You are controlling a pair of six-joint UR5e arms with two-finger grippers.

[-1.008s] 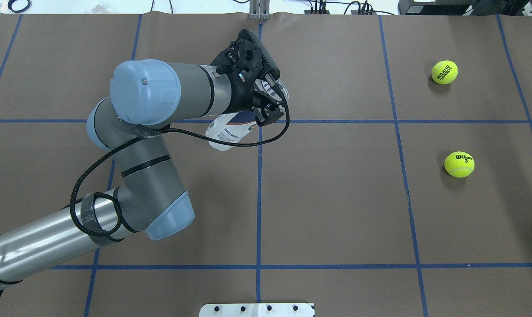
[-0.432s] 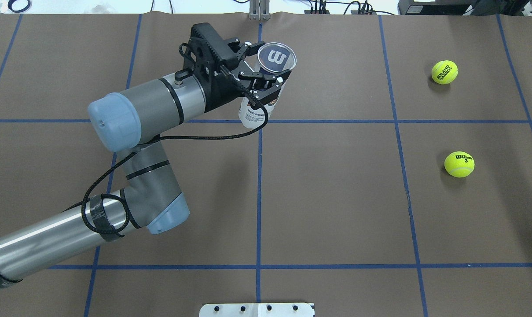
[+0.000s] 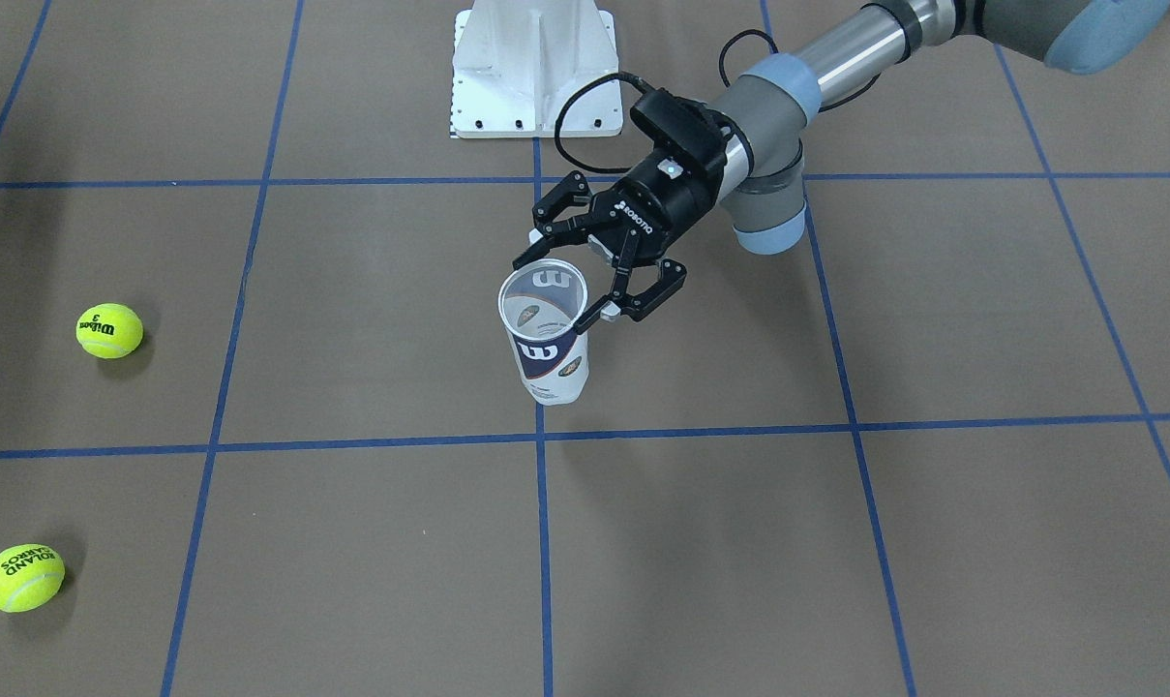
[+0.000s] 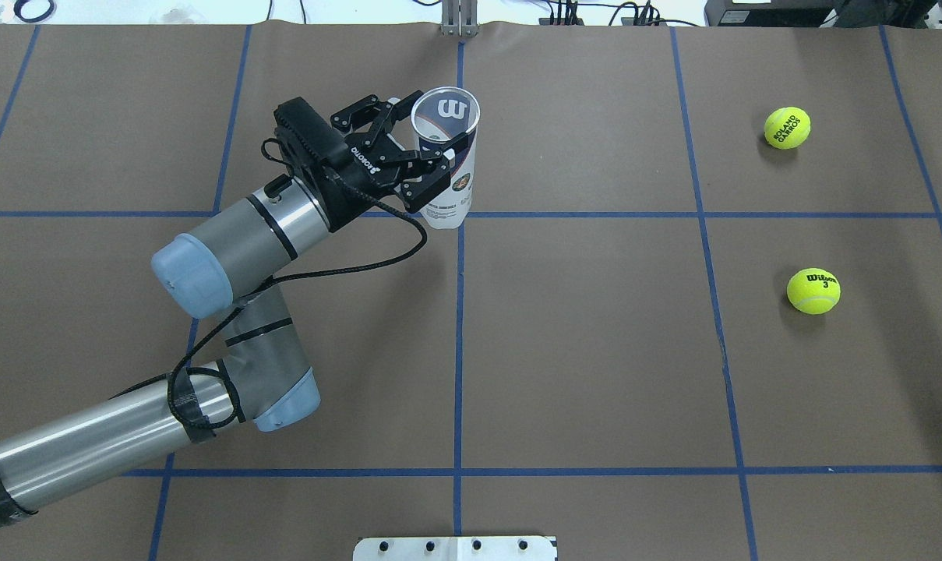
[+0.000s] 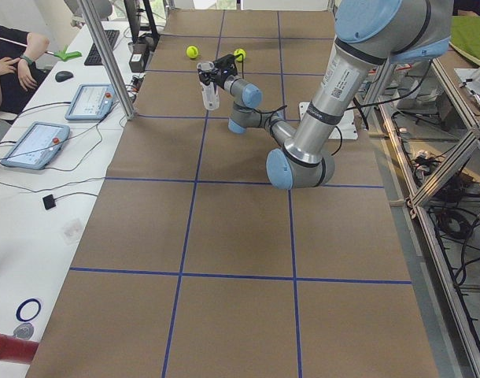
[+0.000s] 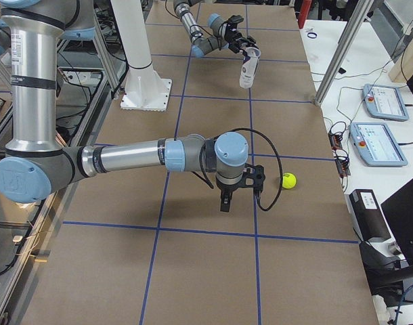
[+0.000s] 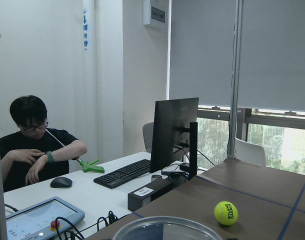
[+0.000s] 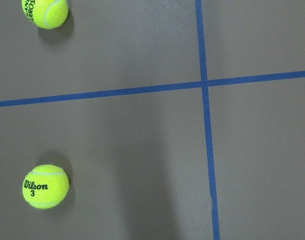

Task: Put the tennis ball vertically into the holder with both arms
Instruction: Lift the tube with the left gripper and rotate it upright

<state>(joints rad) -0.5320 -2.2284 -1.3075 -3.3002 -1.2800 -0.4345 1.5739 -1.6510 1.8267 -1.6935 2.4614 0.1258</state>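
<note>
The holder [image 4: 449,167] is a clear tube with a navy "W" label. It is held upright in the air with its open mouth up, near the table's middle far line, and also shows in the front view [image 3: 546,358]. My left gripper [image 4: 433,149] is shut on its upper part from the side [image 3: 555,292]. The tube's rim [image 7: 165,226] shows at the bottom of the left wrist view. Two yellow tennis balls lie at the right: a Roland Garros one [image 4: 787,127] and a Wilson 3 one [image 4: 813,291]. My right gripper [image 6: 223,200] hangs over the table beside a ball [image 6: 288,180]; it is open.
The white metal base [image 3: 536,68] stands at the table's near edge by the robot. Blue tape lines cross the brown table. An operator [image 7: 35,150] sits at a desk with monitors and tablets beyond the far edge. The right wrist view shows both balls [image 8: 45,186].
My left arm has turned the tube from lying tilted under the gripper to upright, mouth up, then shifted it slightly left and higher. The balls have not moved.
</note>
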